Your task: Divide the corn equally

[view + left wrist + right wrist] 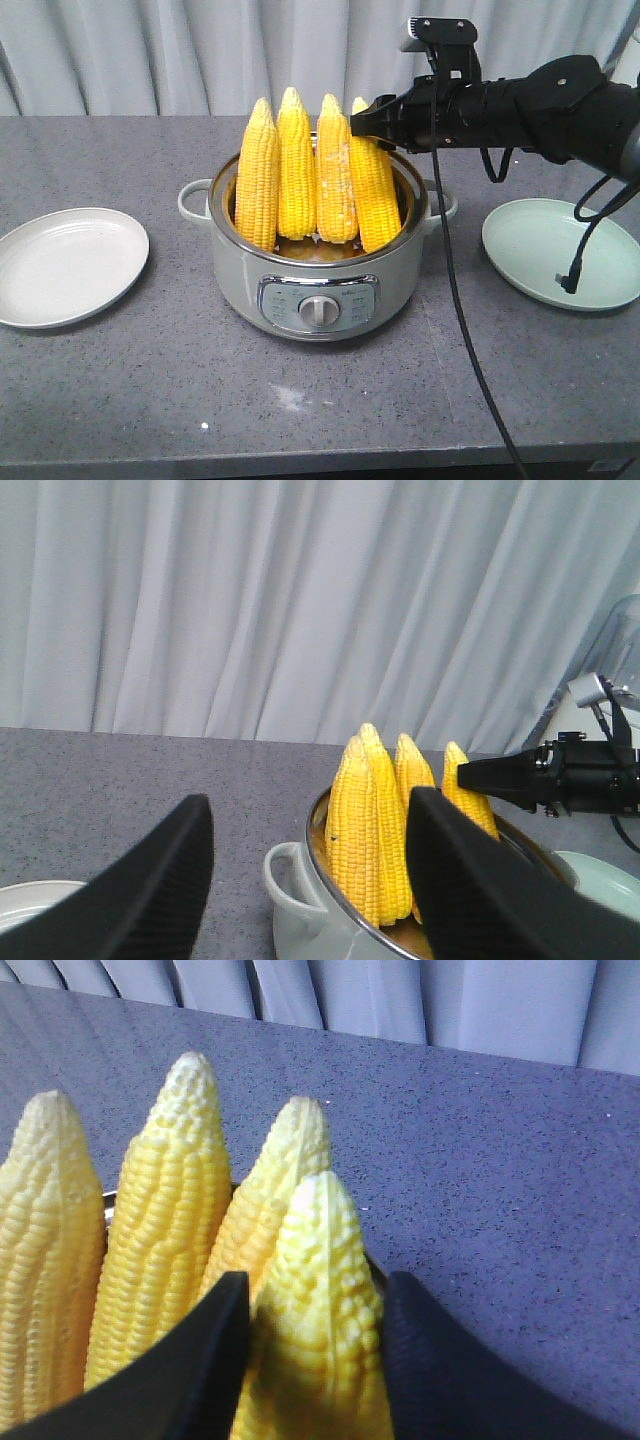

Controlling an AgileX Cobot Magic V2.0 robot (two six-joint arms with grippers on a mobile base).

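Observation:
Several yellow corn cobs stand upright, tips up, in a pale green cooker pot [320, 290] at the table's middle. My right gripper [362, 122] reaches in from the right and is shut on the upper part of the rightmost cob [375, 195]. In the right wrist view the right gripper [315, 1350] has both black fingers pressed against that cob [320, 1280]. In the left wrist view my left gripper [310, 880] hangs open and empty, left of and above the pot, with the corn [370, 830] ahead of it. It is out of the front view.
A white plate [65, 265] lies left of the pot and a pale green plate [565, 250] lies to its right, under my right arm. A cable [455, 290] hangs from that arm down across the table front. A grey curtain closes the back.

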